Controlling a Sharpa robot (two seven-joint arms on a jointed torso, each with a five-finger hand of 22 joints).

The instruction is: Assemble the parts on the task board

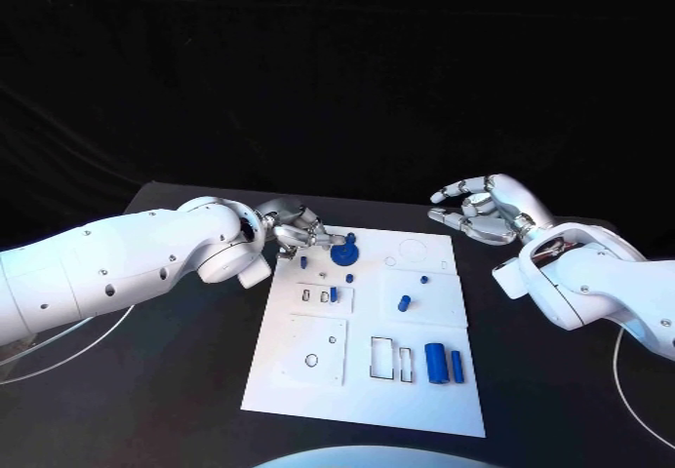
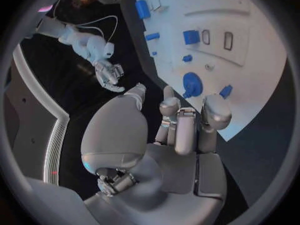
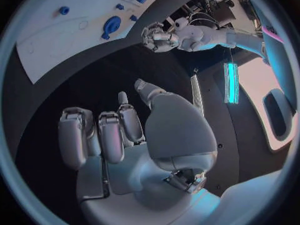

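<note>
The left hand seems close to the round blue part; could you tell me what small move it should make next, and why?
Probably lower the left hand onto the round blue part and grasp it: the hand holds nothing and hovers at the task board beside that part.

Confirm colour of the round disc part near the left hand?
Blue. The round disc part lies on the white task board; the left wrist view shows it best.
</note>
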